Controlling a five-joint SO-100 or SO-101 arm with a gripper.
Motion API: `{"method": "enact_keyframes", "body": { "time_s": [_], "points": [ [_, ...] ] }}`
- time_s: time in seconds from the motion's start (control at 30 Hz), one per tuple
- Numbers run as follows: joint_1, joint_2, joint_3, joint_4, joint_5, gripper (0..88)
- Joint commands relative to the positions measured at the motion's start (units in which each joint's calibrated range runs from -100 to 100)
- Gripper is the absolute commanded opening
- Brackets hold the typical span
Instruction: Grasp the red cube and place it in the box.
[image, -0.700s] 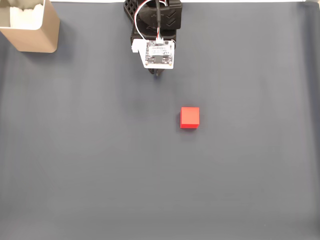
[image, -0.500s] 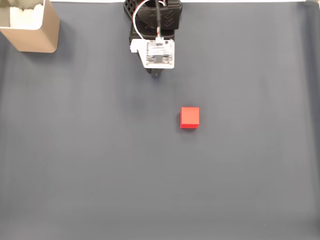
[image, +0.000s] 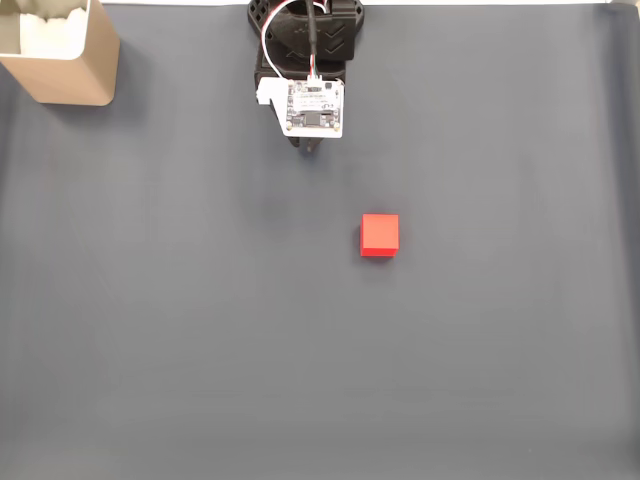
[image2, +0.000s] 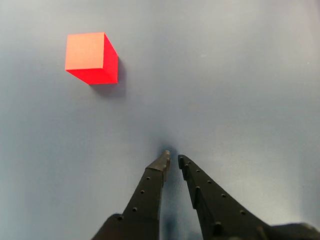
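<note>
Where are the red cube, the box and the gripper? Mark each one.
red cube (image: 379, 233): fixed view, on its top face.
box (image: 85, 75): fixed view, on its tan outer wall.
gripper (image2: 173, 160): wrist view, midway between the two nearly closed fingertips.

Jaws nearly closed, holding nothing

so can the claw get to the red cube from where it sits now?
Probably yes. The red cube sits alone on the dark mat, with bare mat between it and the nearly closed claw, which would need to open first.
</note>
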Motion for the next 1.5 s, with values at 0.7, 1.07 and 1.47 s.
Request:
{"method": "enact_keyframes", "body": {
  "time_s": [0.7,1.07,1.47],
  "points": [
    [-0.30,0.09,0.81,0.63,-1.71,0.0],
    [-0.30,0.09,0.81,-2.65,-2.78,0.0],
    [-0.16,1.04,-0.10,-13.55,-3.76,0.0]
  ]
}}
